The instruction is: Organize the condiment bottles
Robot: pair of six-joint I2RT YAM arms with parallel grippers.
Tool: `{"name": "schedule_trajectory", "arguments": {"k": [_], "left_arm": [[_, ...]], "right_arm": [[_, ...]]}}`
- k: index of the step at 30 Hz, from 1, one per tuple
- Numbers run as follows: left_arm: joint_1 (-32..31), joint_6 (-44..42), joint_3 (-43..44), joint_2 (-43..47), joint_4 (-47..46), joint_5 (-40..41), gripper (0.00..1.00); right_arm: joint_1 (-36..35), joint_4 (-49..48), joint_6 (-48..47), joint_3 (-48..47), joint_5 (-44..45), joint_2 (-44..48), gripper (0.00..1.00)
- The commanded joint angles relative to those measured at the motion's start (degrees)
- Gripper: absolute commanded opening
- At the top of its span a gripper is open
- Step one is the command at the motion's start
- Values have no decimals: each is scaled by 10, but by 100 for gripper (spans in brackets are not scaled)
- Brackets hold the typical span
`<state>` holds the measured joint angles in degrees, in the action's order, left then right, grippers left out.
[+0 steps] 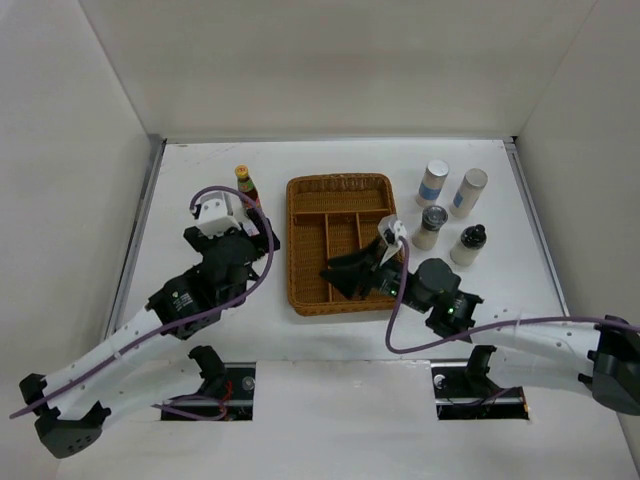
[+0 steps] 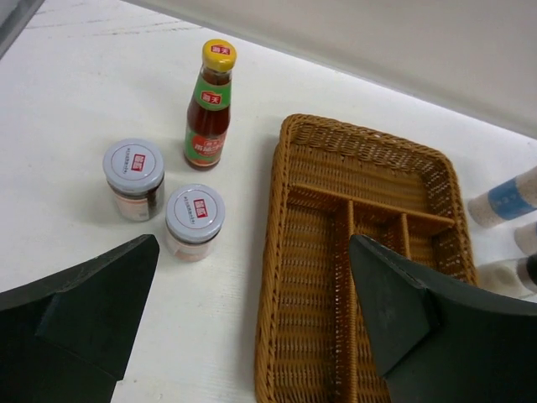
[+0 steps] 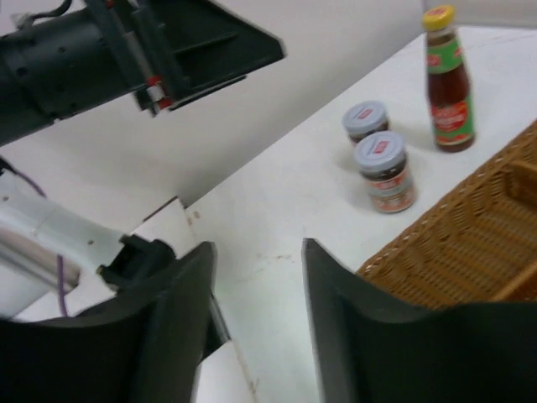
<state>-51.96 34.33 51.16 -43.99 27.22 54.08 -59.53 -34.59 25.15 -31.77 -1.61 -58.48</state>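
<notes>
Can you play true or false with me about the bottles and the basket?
1. The sauce bottle has a yellow cap. True.
2. Bottles fill the wicker tray. False: every compartment that shows is empty.
3. Two white-lidded jars stand on the table near the sauce bottle. True.
4. The left gripper is squeezing a jar. False: its jaws stand wide open and hold nothing.
5. The two blue-labelled shakers lie inside the tray. False: they stand upright on the table, to the right of the tray.
</notes>
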Motion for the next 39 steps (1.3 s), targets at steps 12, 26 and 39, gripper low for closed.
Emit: {"name": "schedule_trajectory", "arguments": {"k": [12,26,39], "left_arm": [[189,-154,54,-158,-225,-92,100],[310,-159,177,-383,-233,-228,84],[325,-161,210,-477,-264,-169,70]], "right_arm": [[-23,-108,-17,20,-19,-98,16],[4,-143,-13,38,-4,-115,74],[9,-143,-13,40,-4,-117,75]]}}
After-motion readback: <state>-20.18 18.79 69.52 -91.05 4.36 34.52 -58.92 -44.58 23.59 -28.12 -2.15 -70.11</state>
